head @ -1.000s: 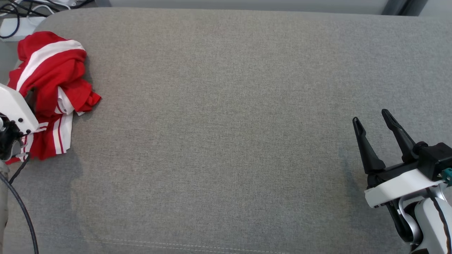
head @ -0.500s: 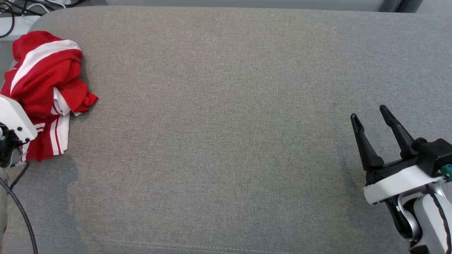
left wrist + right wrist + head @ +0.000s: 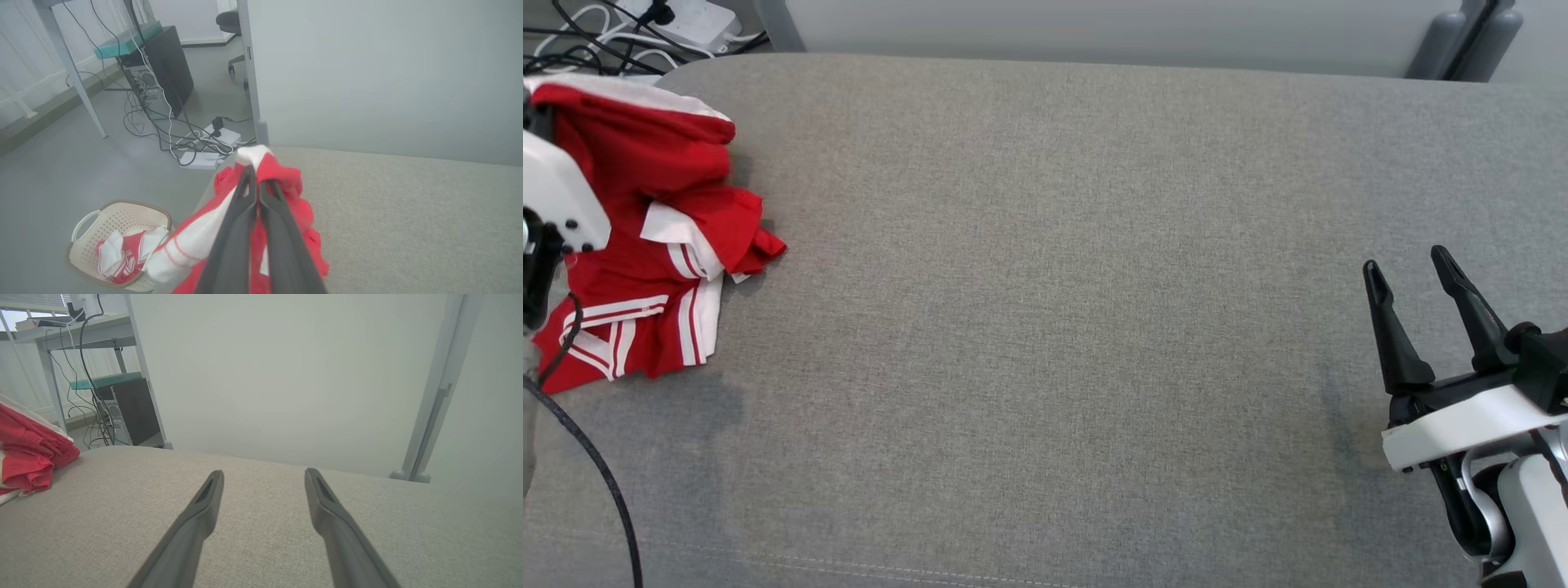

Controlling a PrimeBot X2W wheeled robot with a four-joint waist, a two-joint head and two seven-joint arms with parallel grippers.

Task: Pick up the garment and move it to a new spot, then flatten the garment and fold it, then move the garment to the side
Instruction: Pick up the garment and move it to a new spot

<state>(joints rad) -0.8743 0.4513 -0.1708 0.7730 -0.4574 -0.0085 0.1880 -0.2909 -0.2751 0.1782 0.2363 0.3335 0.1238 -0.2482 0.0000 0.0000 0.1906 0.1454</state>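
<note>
Left gripper [image 3: 254, 173] pinched tight on the garment [image 3: 645, 163]; lift it well clear before carrying it across the grey cushion [image 3: 1045, 286]; right gripper [image 3: 1405, 260] hangs wide open, empty.

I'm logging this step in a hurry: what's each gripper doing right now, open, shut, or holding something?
Left gripper: shut on the red and white garment.
Right gripper: open, holding nothing.
</note>
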